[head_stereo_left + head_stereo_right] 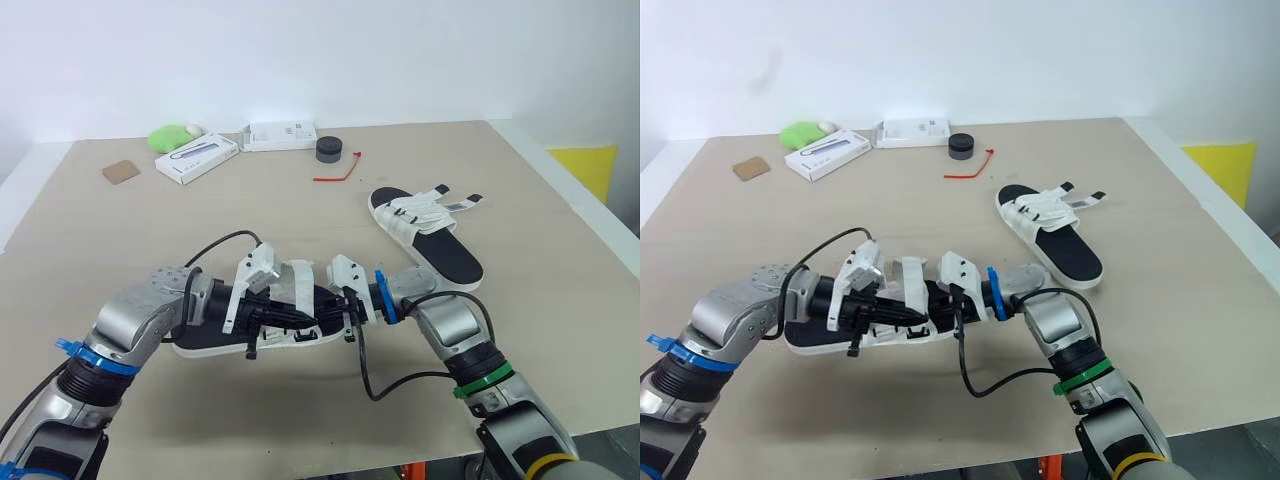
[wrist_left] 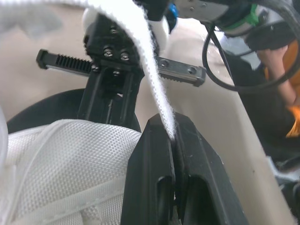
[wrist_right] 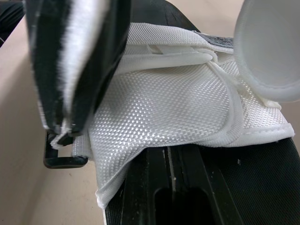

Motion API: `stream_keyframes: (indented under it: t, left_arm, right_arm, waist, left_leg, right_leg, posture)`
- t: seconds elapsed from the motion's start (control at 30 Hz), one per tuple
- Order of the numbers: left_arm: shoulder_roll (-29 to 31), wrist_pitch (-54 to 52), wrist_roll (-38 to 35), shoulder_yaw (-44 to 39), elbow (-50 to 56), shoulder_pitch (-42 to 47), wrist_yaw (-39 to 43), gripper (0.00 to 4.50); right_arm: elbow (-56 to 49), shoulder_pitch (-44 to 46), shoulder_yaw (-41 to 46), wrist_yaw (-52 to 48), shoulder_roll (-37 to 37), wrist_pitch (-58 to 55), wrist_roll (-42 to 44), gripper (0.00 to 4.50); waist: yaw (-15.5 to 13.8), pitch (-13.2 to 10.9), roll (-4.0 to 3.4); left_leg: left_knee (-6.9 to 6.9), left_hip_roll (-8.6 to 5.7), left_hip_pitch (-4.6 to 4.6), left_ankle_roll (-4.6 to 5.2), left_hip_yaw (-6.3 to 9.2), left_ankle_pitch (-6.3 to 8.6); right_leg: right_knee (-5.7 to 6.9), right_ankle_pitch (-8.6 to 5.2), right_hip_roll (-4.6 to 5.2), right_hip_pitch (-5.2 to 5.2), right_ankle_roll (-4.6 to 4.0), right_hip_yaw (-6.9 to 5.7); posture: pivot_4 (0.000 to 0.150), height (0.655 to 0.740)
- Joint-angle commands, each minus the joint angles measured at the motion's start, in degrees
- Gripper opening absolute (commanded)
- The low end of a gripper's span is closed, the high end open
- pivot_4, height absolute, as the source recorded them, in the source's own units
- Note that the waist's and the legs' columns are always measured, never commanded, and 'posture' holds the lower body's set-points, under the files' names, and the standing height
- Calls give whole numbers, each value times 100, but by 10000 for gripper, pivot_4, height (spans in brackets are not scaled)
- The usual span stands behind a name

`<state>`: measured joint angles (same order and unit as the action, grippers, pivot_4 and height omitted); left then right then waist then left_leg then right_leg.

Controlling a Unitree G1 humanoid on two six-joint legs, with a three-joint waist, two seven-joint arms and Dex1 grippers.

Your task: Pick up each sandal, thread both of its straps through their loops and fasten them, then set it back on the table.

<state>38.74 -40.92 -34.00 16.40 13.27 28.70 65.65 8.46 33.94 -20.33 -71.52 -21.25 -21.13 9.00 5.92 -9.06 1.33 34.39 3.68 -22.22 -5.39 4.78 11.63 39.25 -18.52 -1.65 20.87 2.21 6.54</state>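
A white-soled sandal (image 1: 205,346) with a black footbed lies at the table's front, between my two grippers. My left gripper (image 2: 174,140) is shut on its loose white strap (image 2: 149,75), which rises from between the fingers. The right gripper (image 3: 171,180) comes in from the other side and is shut on the edge of the white mesh upper (image 3: 173,108). In the left eye view both grippers meet over the sandal's middle, left gripper (image 1: 298,320) and right gripper (image 1: 338,308) close together. A second sandal (image 1: 432,238) lies to the back right with its straps loose.
At the table's back stand two white boxes (image 1: 196,158) (image 1: 280,135), a black round object (image 1: 330,150), a red tie (image 1: 340,172), a green lump (image 1: 172,136) and a brown square (image 1: 121,171). A yellow object (image 1: 585,165) sits beyond the right table edge.
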Motion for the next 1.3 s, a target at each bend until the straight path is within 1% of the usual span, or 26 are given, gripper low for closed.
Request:
stream_keyframes:
  t: [0.03, 0.2, 0.3, 0.53, 0.77, 0.9, 1.07, 1.3]
  left_arm:
    - [195, 528, 646, 361, -86, -260, 177, 619]
    - [134, 1532, 1206, 362, -286, -474, 128, 619]
    - [107, 1882, 1416, 327, -386, -594, 27, 619]
    - [192, 2053, 1403, 226, -188, -961, 27, 619]
    - [157, 2275, 1452, 224, -241, -990, 128, 619]
    - [118, 2209, 1274, 289, -263, -925, 385, 619]
    - [126, 2404, 1411, 468, -383, -700, 741, 619]
    - [-33, 2272, 1512, 619, -647, -381, 779, 619]
  right_arm:
    - [307, -211, -403, -34, 46, -157, -157, 0]
    - [283, -227, -410, -46, 44, -156, -163, 0]
    - [277, -223, -411, -57, 37, -157, -161, 0]
    - [333, -179, -399, -88, 37, -145, -159, 0]
    - [437, -110, -396, -117, 90, -111, -172, 0]
    - [471, -91, -400, -131, 99, -88, -182, 0]
    - [477, -73, -375, -159, 76, -91, -180, 0]
    - [446, -90, -335, -160, 52, -124, -172, 0]
  waist:
    - [1, 0, 0]
    - [1, 1, 0]
    - [1, 2, -3]
    - [8, 4, -4]
    - [9, 5, -5]
    - [16, 5, -6]
    - [20, 6, -6]
    - [18, 6, -7]
  left_leg:
    - [-1, 1, 1, 1, 0, 1]
    - [-2, 2, 4, 4, -2, 2]
    - [-2, 2, 6, 5, -4, 3]
    - [-2, 5, 7, 16, -7, 9]
    - [-2, 11, 11, 32, -7, 18]
    - [-2, 14, 13, 33, -7, 19]
    - [-2, 16, 13, 40, -8, 23]
    - [-1, 16, 11, 46, -9, 26]
  right_leg:
    - [0, -1, -1, 0, -2, 1]
    - [0, -3, -1, -1, -5, 3]
    - [0, -3, -1, -1, -5, 5]
    - [0, -4, -6, -1, -5, 9]
    - [0, -10, -14, -1, -15, 10]
    - [0, -10, -18, -1, -15, 10]
    - [0, -13, -22, -1, -20, 11]
    - [0, -15, -21, -2, -21, 11]
  posture:
    - [1500, 7400]
    - [1500, 7400]
    - [1500, 7400]
    - [1500, 7400]
    - [1500, 7400]
    - [1500, 7400]
    - [1500, 7400]
    - [1500, 7400]
